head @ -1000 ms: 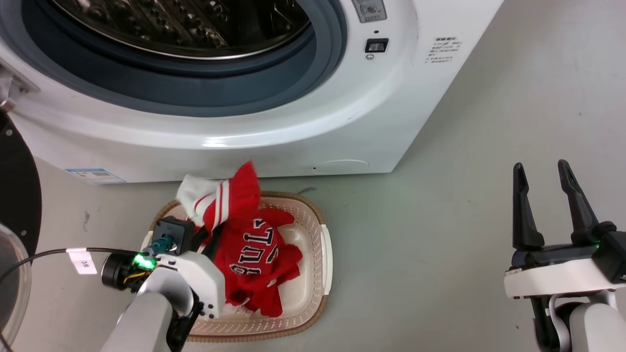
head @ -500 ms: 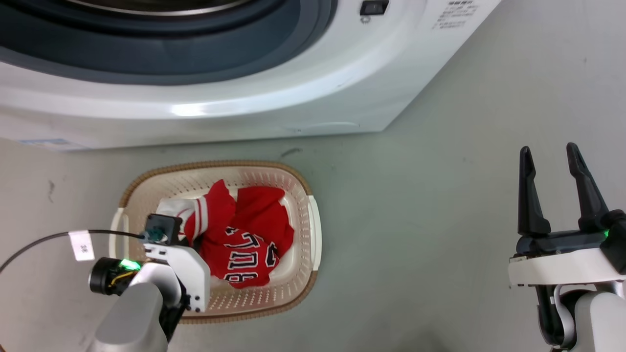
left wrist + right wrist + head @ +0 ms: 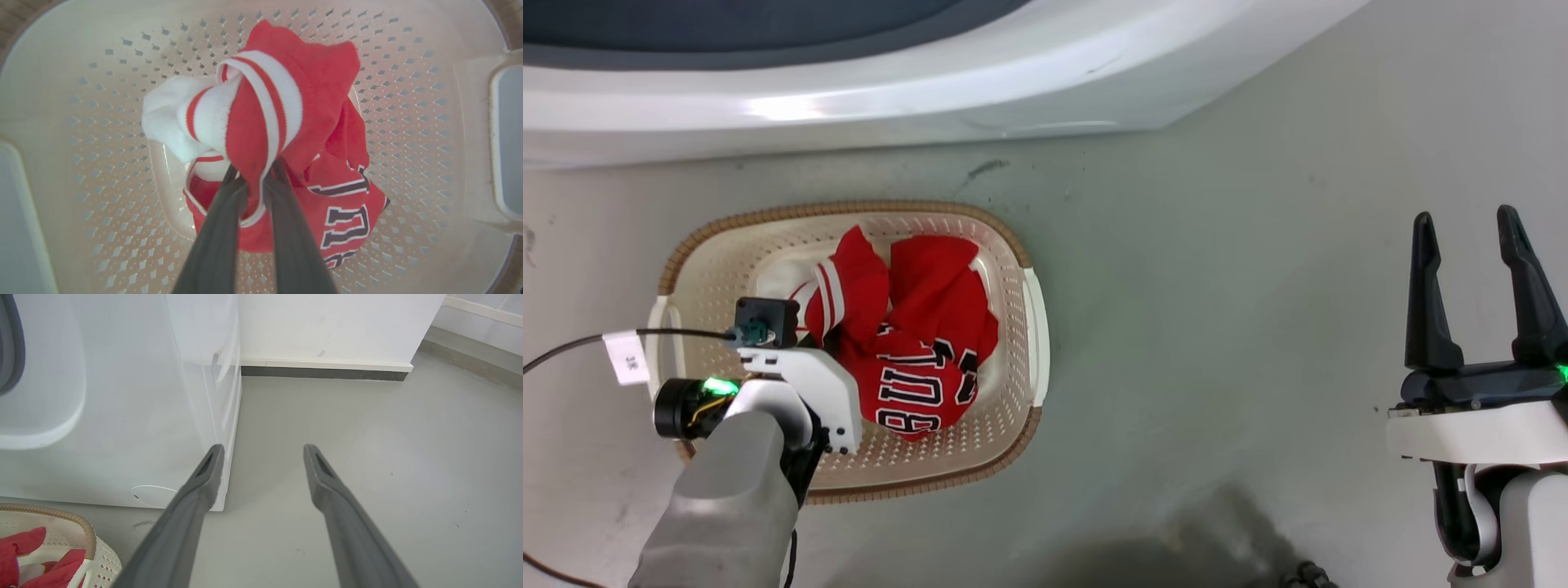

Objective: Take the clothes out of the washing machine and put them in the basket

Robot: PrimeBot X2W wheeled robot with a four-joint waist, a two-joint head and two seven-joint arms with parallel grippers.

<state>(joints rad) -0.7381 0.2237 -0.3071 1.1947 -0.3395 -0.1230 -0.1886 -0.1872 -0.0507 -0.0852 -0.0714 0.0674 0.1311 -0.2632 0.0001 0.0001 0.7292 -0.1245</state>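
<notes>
One left hand (image 3: pixel 253 169) pinches clothes (image 3: pixel 322 94) inside basket (image 3: pixel 408 102) (away from rim); right hand (image 3: pixel 263 448) wide.

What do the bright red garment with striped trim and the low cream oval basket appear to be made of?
Bright red garment: soft knit fabric, probably synthetic jersey; it crumples limply and the white-and-red trim looks ribbed. Cream oval basket: matte moulded plastic, with regular rows of small holes; its brown rim looks woven, possibly imitation.
</notes>
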